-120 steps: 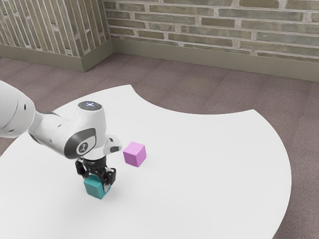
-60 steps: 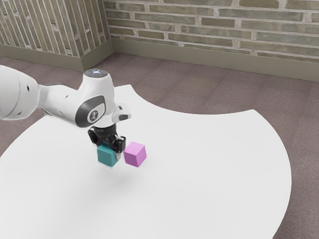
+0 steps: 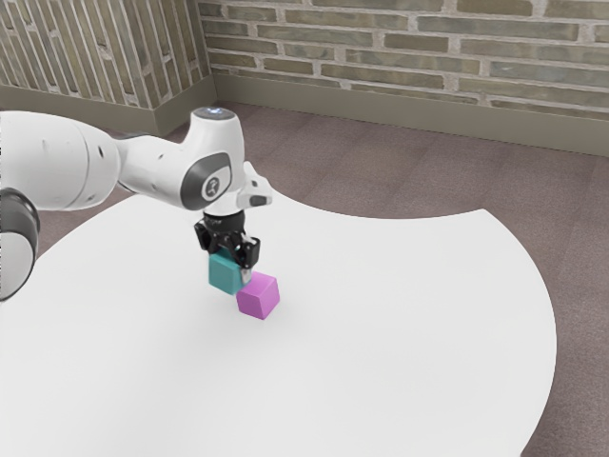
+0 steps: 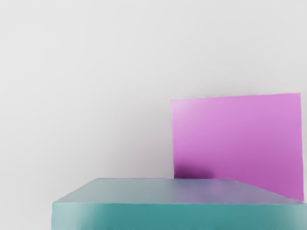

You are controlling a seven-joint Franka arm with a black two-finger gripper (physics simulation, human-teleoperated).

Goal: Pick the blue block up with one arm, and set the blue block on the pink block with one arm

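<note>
Exterior view: your end effector has both fingers clamped on the blue block, and the block hangs clear of the white table. It's just beside the pink block, toward the exterior view's left and a little higher, and their edges overlap from this angle. The pink block rests on the table. In the wrist view, the blue block is right under your hand, with the pink block close beyond it and offset to one side.

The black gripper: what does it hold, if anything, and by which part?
The gripper holds the small teal-blue cube above the white table, jaws closed on two opposite sides near its top.
</note>
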